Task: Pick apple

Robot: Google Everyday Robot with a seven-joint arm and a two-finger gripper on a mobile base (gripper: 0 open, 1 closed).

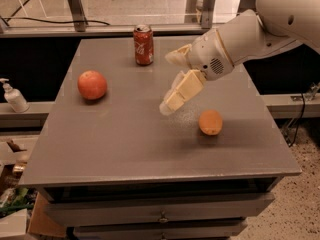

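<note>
While the apple (pixel 92 85) rests on the left of the desk (pixel 125 144), the tool (pixel 172 100) hangs over the middle, well apart from it, between a Coca-Cola can (pixel 143 45) and a smaller orange fruit (pixel 210 122); it is wide open.
</note>
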